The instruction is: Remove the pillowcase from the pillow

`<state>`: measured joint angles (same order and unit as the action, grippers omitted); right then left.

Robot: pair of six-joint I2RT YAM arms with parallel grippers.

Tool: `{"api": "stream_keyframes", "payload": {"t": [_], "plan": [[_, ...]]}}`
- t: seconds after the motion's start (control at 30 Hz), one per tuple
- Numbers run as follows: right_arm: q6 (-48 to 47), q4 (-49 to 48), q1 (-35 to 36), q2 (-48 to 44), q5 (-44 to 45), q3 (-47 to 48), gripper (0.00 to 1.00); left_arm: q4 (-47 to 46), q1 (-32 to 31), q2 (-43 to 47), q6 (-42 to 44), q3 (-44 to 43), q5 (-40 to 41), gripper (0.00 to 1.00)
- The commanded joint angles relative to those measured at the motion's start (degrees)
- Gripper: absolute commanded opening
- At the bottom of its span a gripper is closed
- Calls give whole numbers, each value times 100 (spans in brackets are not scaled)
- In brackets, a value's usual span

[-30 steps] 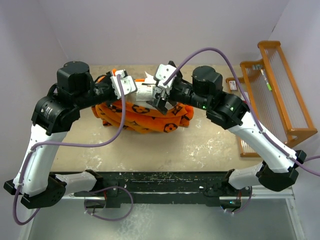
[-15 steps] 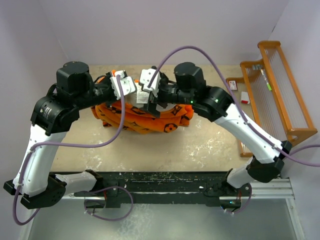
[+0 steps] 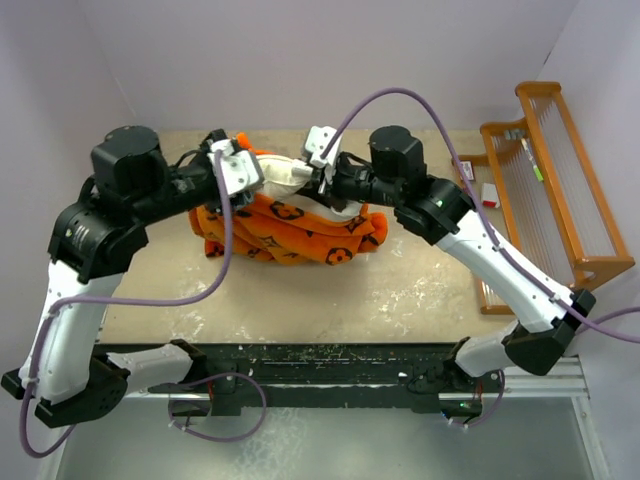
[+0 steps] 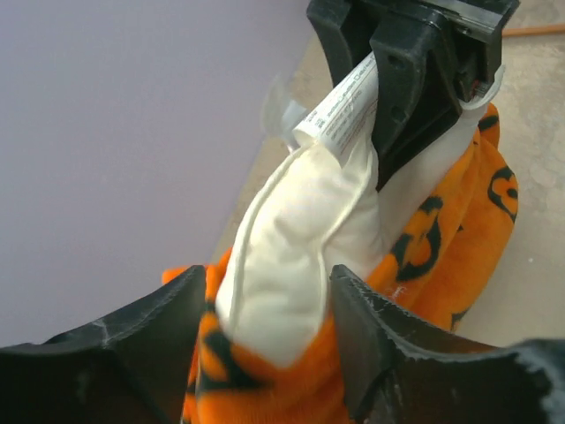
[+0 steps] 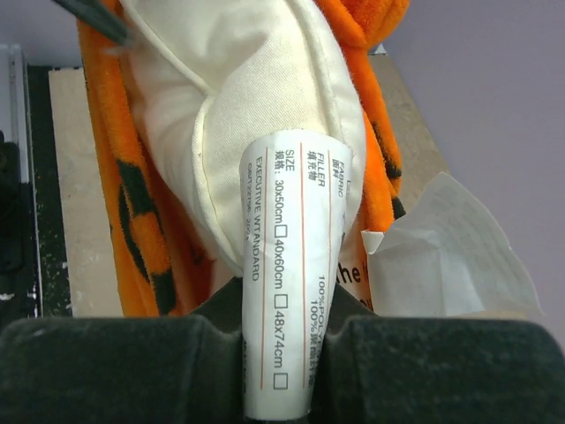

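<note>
bright orange pillowcase (image 3: 290, 228) with dark brown flower and circle prints, cream-white pillow (image 4: 291, 238), white tag (image 5: 296, 265) with dark lettering, purple cables (image 3: 395, 91), orange rack (image 3: 560, 190)

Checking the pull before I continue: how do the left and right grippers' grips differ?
The right gripper is shut on the pillow at its tagged corner. The left gripper is opening around bunched pillowcase with pillow sticking out. Right's fingers nearly meet, while left's stand wider. Only the right holds fabric.

Both arms arch inward, wrists nearly meeting. The left end effector (image 4: 265, 296) opens around the pillowcase (image 3: 290, 225); facing it, the right end effector (image 5: 278, 340) clamps the pillow (image 5: 247, 79) corner.
</note>
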<state>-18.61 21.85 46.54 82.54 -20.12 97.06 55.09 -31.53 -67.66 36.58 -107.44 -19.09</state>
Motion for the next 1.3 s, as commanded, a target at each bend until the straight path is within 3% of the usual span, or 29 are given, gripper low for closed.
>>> {"api": "stream_keyframes", "payload": {"t": [0.0,0.13,0.27,0.5,0.57,0.63,0.77,0.83,1.27], "plan": [[502,-883,-268,-499,264,-308,0,-436,-2,356,-298,-272,228,68],[594,-1265,-381,-798,467,-647,0,-354,3,516,-387,-49,812,71],[592,-1270,-379,-850,367,-680,0,-737,-3,641,-572,346,1276,66],[484,-1078,-386,-1075,317,-801,0,-351,-2,359,-518,-29,885,67],[456,-1079,-383,-1196,261,-922,0,-139,-2,289,-430,-68,663,62],[491,-1077,-384,-1230,283,-943,0,63,-2,194,-567,-146,390,50],[499,-1082,-391,-1317,370,-987,0,-158,-2,204,-729,-61,654,10],[483,-1085,-408,-1416,489,-1040,0,-415,-2,332,-683,117,1025,0],[659,-1217,-755,-1871,536,-1399,0,-1804,81,880,-115,1209,3426,0]]}}
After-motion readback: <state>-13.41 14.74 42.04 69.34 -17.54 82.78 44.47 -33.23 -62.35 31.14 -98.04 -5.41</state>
